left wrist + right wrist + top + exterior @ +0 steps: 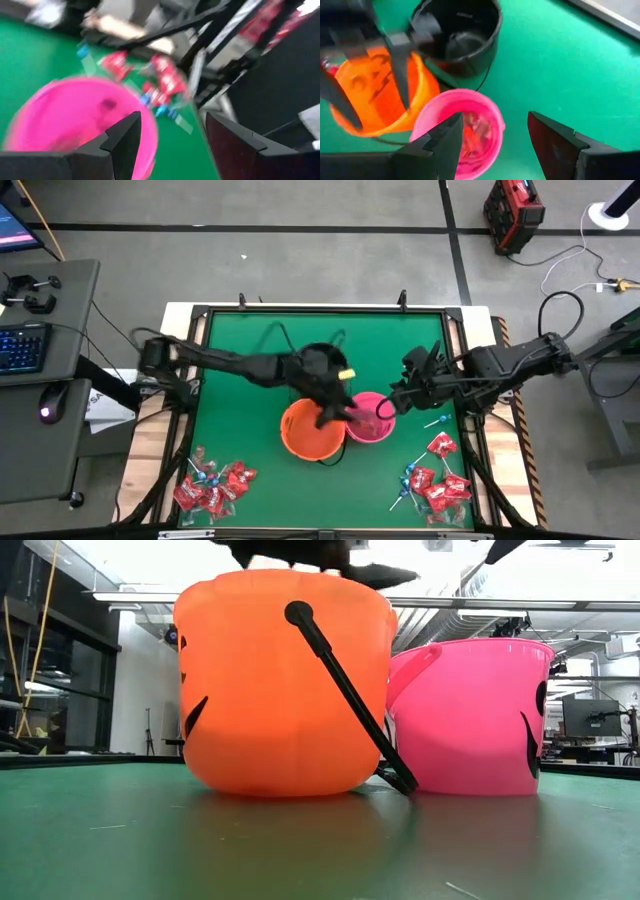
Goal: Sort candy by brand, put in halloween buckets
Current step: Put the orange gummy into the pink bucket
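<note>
The left gripper hangs open and empty over the orange bucket, beside the pink bucket. The right gripper, also open, hovers at the pink one. Candy lies in piles near the table's front corners; the next pick should take one piece, lifted clear of the rims.

Seen from straight overhead, the whole green desk sits within the high view, the pink bucket near its middle. A second camera sits at desk level close before that pink bucket and the orange bucket touching it, facing the room behind. Each wrist camera looks down past its own dark jaws at the same pink bucket from near above.
</note>
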